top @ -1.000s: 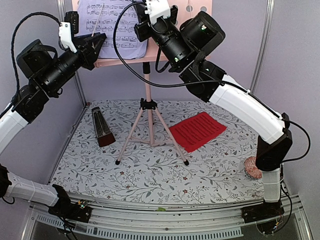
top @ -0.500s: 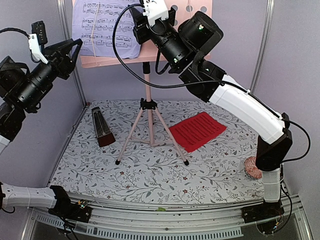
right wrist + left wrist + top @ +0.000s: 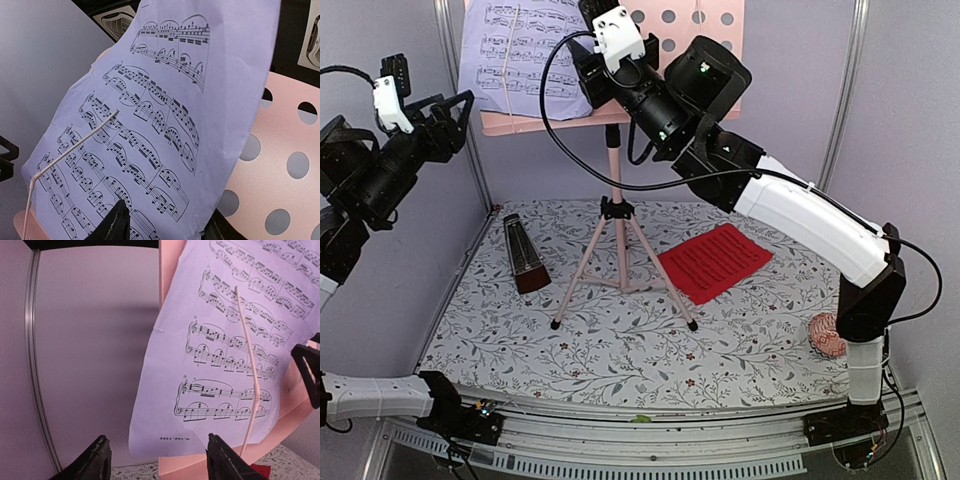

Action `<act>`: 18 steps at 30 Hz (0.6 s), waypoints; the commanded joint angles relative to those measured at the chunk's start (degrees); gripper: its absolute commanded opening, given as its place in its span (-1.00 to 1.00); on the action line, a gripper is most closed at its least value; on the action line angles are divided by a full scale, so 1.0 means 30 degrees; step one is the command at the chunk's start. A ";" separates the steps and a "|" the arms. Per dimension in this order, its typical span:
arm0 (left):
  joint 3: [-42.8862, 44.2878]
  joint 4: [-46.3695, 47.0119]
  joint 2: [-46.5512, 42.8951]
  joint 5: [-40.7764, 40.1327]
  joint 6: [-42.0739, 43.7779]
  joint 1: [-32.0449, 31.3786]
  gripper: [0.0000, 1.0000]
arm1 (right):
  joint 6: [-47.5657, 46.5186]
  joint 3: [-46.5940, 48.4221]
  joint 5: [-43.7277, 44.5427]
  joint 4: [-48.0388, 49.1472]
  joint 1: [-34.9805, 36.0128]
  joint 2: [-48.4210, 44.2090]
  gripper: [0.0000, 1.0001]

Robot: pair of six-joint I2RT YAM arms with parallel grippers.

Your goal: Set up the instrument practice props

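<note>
Top view: the stand (image 3: 613,170) is upright on its tripod mid-table, its desk (image 3: 540,122) high at the back; the lilac sheet (image 3: 515,55) lies on the desk's left half and hangs a little past its left edge; the red sheet (image 3: 715,262) is flat on the table (image 3: 620,350) right of the tripod, not yet up; the metronome (image 3: 523,258) stands left of the tripod; a ball (image 3: 826,335) sits far right. The left gripper (image 3: 463,108) hangs off the lilac sheet's left side, clear of it; the right gripper (image 3: 582,80) is at its right edge.

Left wrist: the left gripper (image 3: 160,460) is spread wide and holds nothing; it faces the lilac sheet's lower left corner without touching; a thin wire (image 3: 247,370) runs up across the paper's face.

Right wrist: the right gripper (image 3: 165,227) is also spread, not clamped; one jaw shows in front of the paper's lower part, the other past its right edge; whether either touches, I cannot tell; that right edge bows away from the desk.

The step looks like seating the lilac sheet; to do it well, press the bowed edge back gently with a flat jaw, keep off the wire so it goes on holding the page, and push lightly, since the stand looks easy to tip; leave the desk's right half free for the red sheet.
</note>
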 commanded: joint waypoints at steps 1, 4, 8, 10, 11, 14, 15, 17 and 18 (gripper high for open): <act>0.1120 -0.1360 0.1126 0.2111 0.0119 0.1398 0.33 | 0.0296 -0.0850 0.0614 0.0123 0.0155 -0.1659 -0.03; 0.1390 -0.1365 0.1367 0.3211 0.0152 0.2168 0.39 | 0.0271 -0.1489 0.0741 0.0279 0.0139 -0.2102 0.05; 0.1618 -0.1359 0.1448 0.4525 0.0013 0.3037 0.38 | 0.0383 -0.2224 0.0809 0.0368 0.0145 -0.2668 0.09; 0.1649 -0.1320 0.1443 0.5219 -0.0133 0.3409 0.34 | 0.0438 -0.2670 0.0786 0.0461 0.0160 -0.2978 0.10; 0.1700 -0.1330 0.1456 0.5391 -0.0191 0.3540 0.29 | 0.0486 -0.2934 0.0784 0.0503 0.0158 -0.3108 0.10; 0.1713 -0.1291 0.1371 0.5988 -0.0423 0.3825 0.18 | 0.0603 -0.3419 0.0758 0.0614 0.0137 -0.3397 0.11; 0.1735 -0.1294 0.1360 0.6168 -0.0484 0.3866 0.13 | 0.0617 -0.3530 0.0766 0.0645 0.0148 -0.3457 0.11; 0.1713 -0.1363 0.1320 0.6371 -0.0630 0.3909 0.01 | 0.0649 -0.3643 0.0753 0.0646 0.0155 -0.3494 0.12; 0.1710 -0.1394 0.1335 0.6402 -0.0686 0.3906 -0.05 | 0.0691 -0.3690 0.0751 0.0647 0.0143 -0.3521 0.12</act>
